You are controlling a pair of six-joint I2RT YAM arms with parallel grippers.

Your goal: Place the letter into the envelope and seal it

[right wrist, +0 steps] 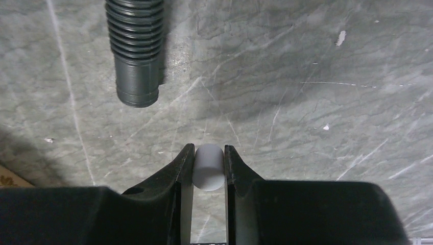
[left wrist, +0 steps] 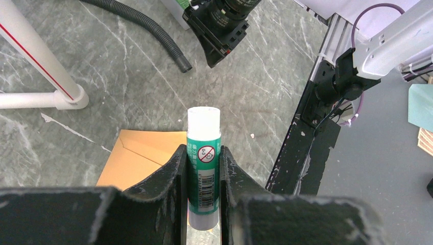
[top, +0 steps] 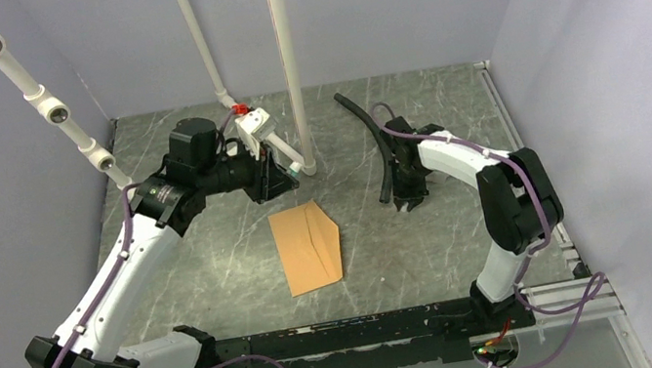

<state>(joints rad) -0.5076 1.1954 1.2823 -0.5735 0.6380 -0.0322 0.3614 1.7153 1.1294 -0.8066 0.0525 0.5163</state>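
The orange-brown envelope lies flat on the table at the middle, its pointed flap open to the right; it also shows in the left wrist view. The peach-pink letter is out of view. My left gripper is raised behind the envelope's far end and is shut on a green glue stick with white ends. My right gripper points down at the table right of the envelope and is shut on a small white cap, just above the marbled surface.
A black ribbed hose lies by the right gripper, its open end just ahead of the fingers. White pipes stand at the back, with a foot near the envelope. The black base rail runs along the near edge.
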